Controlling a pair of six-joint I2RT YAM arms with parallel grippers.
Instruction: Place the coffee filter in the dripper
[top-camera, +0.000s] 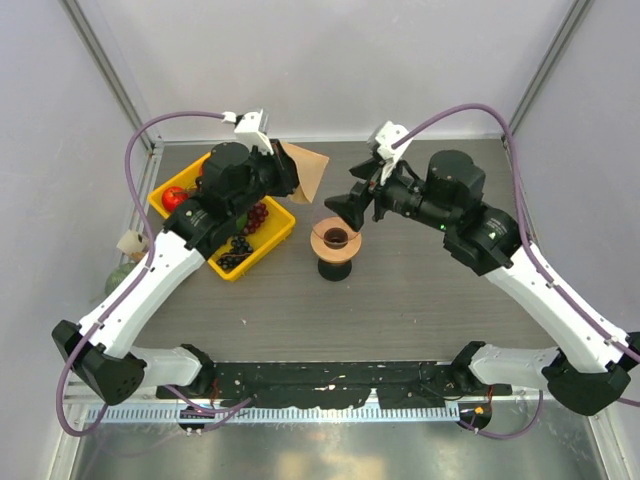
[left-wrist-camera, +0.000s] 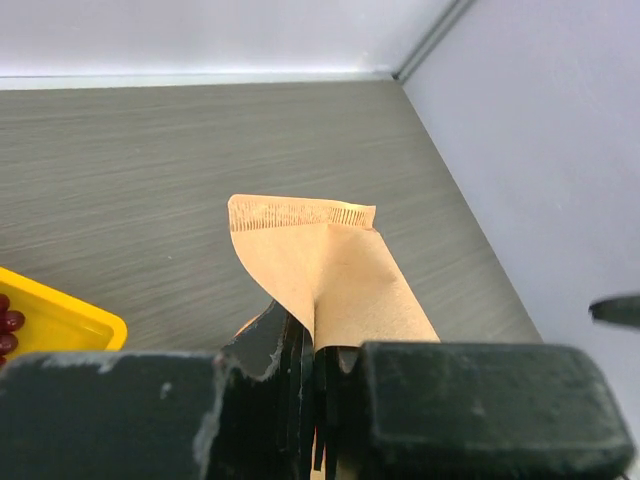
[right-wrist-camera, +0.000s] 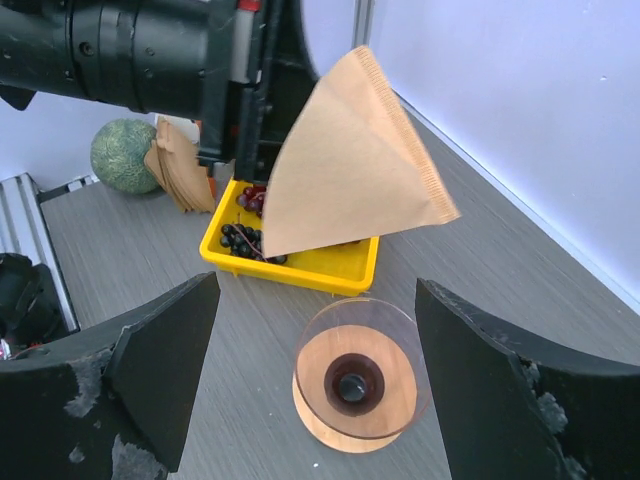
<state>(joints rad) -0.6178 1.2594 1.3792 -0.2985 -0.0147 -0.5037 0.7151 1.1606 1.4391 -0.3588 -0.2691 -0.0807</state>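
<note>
The coffee filter (top-camera: 306, 170), a single tan paper cone, hangs in the air at the back of the table, pinched at one edge by my left gripper (top-camera: 287, 176), which is shut on it. In the left wrist view the filter (left-wrist-camera: 325, 270) fans out away from the closed jaws of the left gripper (left-wrist-camera: 318, 345). The dripper (top-camera: 335, 241), a clear cone with a wood collar on a black base, stands upright at the table's middle. My right gripper (top-camera: 345, 208) hovers open high above the table; the dripper (right-wrist-camera: 360, 375) sits empty well below its fingers (right-wrist-camera: 165, 340), and the filter (right-wrist-camera: 350, 160) hangs beyond.
A yellow tray (top-camera: 265, 253) with dark grapes and red fruit lies left of the dripper, under the left arm. A bundle of tan papers (right-wrist-camera: 182, 175) and a green ball (right-wrist-camera: 125, 155) sit at the far left edge. Enclosure walls ring the table.
</note>
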